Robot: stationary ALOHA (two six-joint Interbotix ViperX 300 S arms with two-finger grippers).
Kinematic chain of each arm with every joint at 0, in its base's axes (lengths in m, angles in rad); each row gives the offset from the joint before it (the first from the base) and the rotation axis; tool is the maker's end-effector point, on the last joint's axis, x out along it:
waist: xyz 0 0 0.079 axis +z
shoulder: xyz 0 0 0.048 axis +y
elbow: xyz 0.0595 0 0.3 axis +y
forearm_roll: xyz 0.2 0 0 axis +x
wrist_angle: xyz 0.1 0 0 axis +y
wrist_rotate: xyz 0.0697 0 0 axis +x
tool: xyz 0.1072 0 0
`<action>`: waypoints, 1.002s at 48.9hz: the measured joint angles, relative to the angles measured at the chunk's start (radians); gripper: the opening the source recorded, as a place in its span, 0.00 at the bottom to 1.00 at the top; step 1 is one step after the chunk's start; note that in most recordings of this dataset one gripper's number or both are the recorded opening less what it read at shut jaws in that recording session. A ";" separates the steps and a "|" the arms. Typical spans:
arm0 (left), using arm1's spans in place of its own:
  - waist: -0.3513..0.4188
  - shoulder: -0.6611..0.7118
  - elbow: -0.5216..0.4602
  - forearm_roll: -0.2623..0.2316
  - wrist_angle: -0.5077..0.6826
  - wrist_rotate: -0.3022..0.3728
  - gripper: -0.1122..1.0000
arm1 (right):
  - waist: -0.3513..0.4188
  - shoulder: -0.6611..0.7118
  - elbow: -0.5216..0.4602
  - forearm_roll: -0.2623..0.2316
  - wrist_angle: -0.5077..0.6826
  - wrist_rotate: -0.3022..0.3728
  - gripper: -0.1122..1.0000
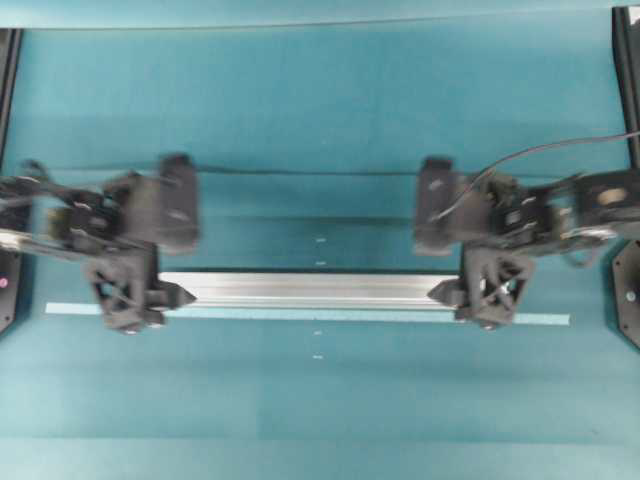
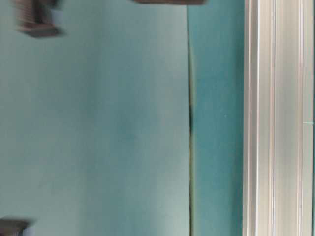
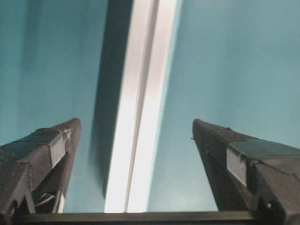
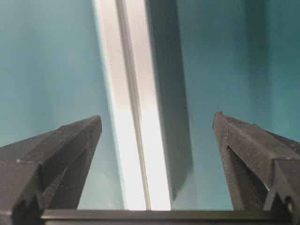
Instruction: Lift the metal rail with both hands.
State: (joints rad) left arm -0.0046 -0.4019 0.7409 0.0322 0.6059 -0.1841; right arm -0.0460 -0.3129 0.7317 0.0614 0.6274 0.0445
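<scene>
Now, rail: the metal rail [image 1: 305,289] is lying flat on the tabletop [image 1: 320,100], long axis running left to right.
Left tool [image 1: 130,298]: spreading wide, straddling the rail's left end.
Right tool [image 1: 490,293]: gaping wide over the right end (each arm equally near its own end).

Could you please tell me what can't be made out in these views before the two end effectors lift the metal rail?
- Both ends of the metal rail: overhead view, covered by the left end effector and right end effector.
- Dark shapes: table-level view, blurred and cut off.
- Tape strip: partly hidden by the end effectors.
</scene>
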 measured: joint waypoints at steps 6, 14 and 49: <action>0.000 -0.103 0.003 0.000 0.003 0.005 0.95 | -0.014 -0.094 -0.003 0.002 -0.023 0.000 0.97; 0.000 -0.193 0.006 0.000 0.006 0.005 0.95 | -0.035 -0.201 0.000 -0.006 -0.052 -0.002 0.97; 0.041 -0.417 0.034 0.000 -0.115 0.005 0.95 | -0.143 -0.672 0.115 -0.015 -0.190 -0.003 0.97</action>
State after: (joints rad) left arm 0.0368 -0.8191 0.7747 0.0322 0.4909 -0.1795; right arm -0.1887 -0.9848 0.8468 0.0460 0.4372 0.0414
